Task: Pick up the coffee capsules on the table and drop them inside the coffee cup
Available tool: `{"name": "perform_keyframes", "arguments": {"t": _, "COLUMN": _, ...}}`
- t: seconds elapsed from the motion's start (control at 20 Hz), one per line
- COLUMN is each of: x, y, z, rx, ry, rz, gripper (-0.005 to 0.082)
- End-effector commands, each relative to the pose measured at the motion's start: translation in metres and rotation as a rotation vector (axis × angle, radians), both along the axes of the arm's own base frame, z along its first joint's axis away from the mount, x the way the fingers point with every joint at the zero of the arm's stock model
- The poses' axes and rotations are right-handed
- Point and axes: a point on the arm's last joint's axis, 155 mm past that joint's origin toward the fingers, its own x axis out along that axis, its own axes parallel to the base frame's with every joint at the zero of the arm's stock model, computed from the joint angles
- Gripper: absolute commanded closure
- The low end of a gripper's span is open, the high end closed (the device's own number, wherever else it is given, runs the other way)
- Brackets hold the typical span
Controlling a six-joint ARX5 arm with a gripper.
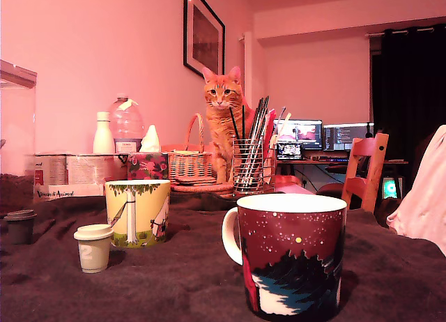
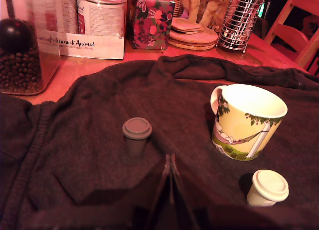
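Two coffee capsules stand upright on the dark blanket. The dark grey-brown capsule (image 2: 136, 134) (image 1: 19, 226) is a short way ahead of my gripper (image 2: 170, 161), whose fingers are pressed together with nothing between them. The cream capsule (image 2: 268, 187) (image 1: 93, 247), embossed "2", stands close beside a yellow illustrated mug (image 2: 247, 121) (image 1: 137, 212). A dark red mug (image 1: 291, 263) with a night scene stands nearest the exterior camera and does not show in the wrist view. The exterior view does not show my gripper.
At the blanket's (image 2: 99, 180) far edge stand a jar of coffee beans (image 2: 20, 65), a box of cans (image 2: 89, 21), a floral tissue box (image 2: 150, 21), stacked coasters (image 2: 192, 36) and a wire utensil holder (image 2: 241, 21). An orange cat (image 1: 223, 120) sits by a basket (image 1: 189, 165). A wooden chair (image 1: 366, 172) stands behind.
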Motion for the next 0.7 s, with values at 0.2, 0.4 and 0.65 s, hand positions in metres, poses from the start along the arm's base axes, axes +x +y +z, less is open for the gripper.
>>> {"name": "perform_keyframes", "arguments": {"t": 0.2, "x": 0.0, "y": 0.0, "z": 0.038, "rx": -0.034, "ry": -0.155, "rz": 0.005, "gripper": 0.079}}
{"name": "perform_keyframes", "arguments": {"t": 0.4, "x": 0.0, "y": -0.002, "z": 0.044, "rx": -0.038, "ry": -0.171, "rz": -0.007, "gripper": 0.079}}
{"name": "perform_keyframes", "arguments": {"t": 0.65, "x": -0.008, "y": -0.011, "z": 0.1, "rx": -0.048, "ry": -0.298, "rz": -0.057, "gripper": 0.0788}}
